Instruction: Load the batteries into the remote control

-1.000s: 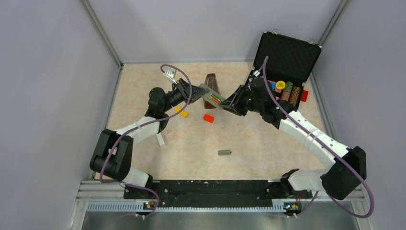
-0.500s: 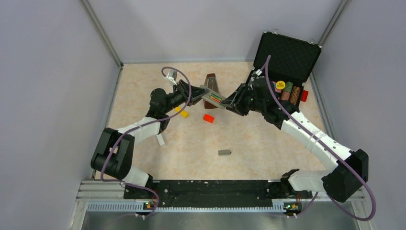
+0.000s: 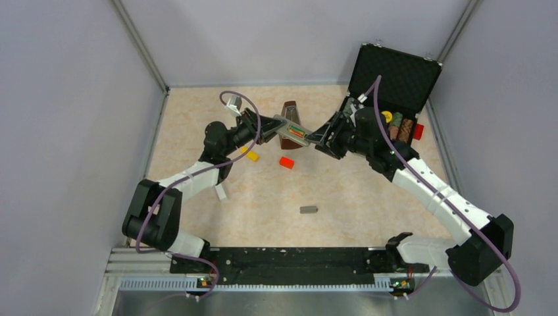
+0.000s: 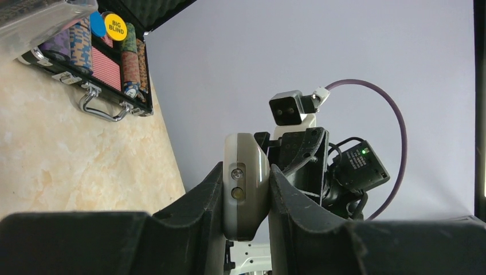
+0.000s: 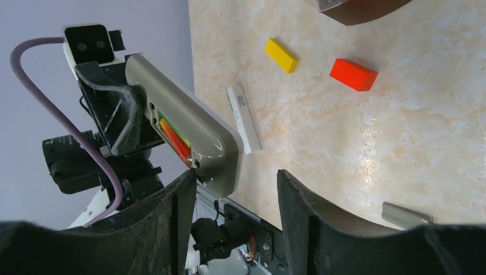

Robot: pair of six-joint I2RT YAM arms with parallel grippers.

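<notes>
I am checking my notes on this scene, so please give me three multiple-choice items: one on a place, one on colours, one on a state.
1. Where is the grey battery cover? A fitted on the remote control; B lying on the table; C in the left gripper.
2. Which colours are the batteries in the remote control? A blue and white; B red-orange and green; C both yellow.
3. What is the left gripper's state? A open; B shut on the battery cover; C shut on the remote control.
Answers: 1 B, it lies alone there; 2 B, both show in the open recess; 3 C, its fingers clamp the remote control's sides.
</notes>
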